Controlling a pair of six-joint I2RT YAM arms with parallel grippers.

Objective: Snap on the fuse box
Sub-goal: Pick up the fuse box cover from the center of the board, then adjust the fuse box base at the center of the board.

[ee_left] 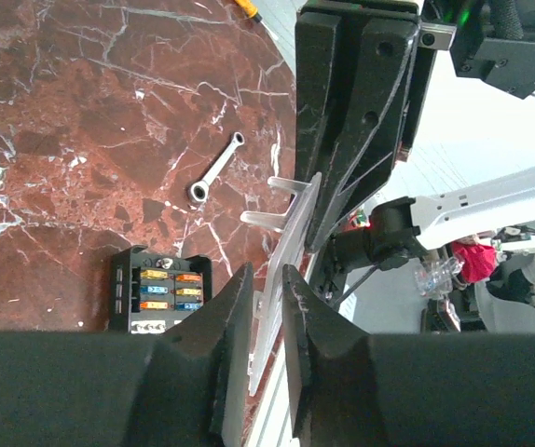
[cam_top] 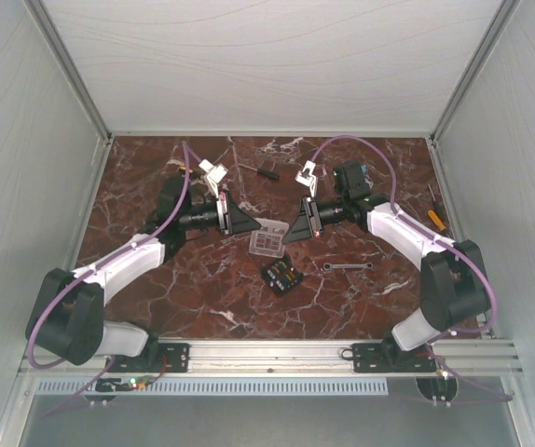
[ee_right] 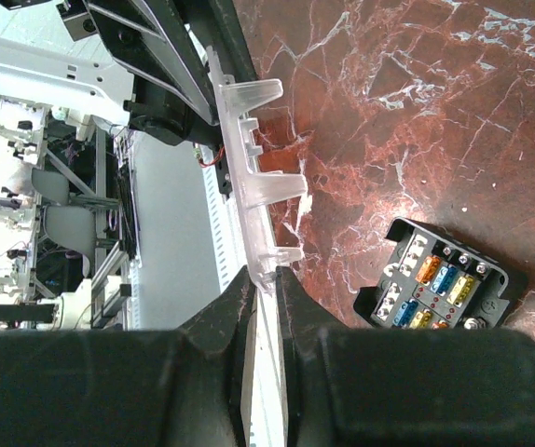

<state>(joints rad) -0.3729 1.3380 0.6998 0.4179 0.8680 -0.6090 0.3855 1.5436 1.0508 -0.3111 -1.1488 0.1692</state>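
The fuse box (cam_top: 281, 275) is a small black square with coloured fuses. It lies face up on the marble table, alone, and shows in both wrist views (ee_left: 160, 289) (ee_right: 440, 284). Just behind it a clear plastic plate (cam_top: 267, 241) is held on edge above the table between the two grippers. My right gripper (ee_right: 263, 277) is shut on one edge of the plate (ee_right: 244, 158). My left gripper (ee_left: 266, 279) has its jaws closed in on the opposite edge of the plate (ee_left: 291, 233). In the top view the left gripper (cam_top: 251, 230) and right gripper (cam_top: 286, 235) face each other.
A small metal wrench (cam_top: 345, 266) lies right of the fuse box. A screwdriver (cam_top: 435, 216) rests by the right wall and a small dark part (cam_top: 267, 171) lies at the back. White enclosure walls bound the table on three sides, and an aluminium rail (cam_top: 277, 354) runs along the near edge.
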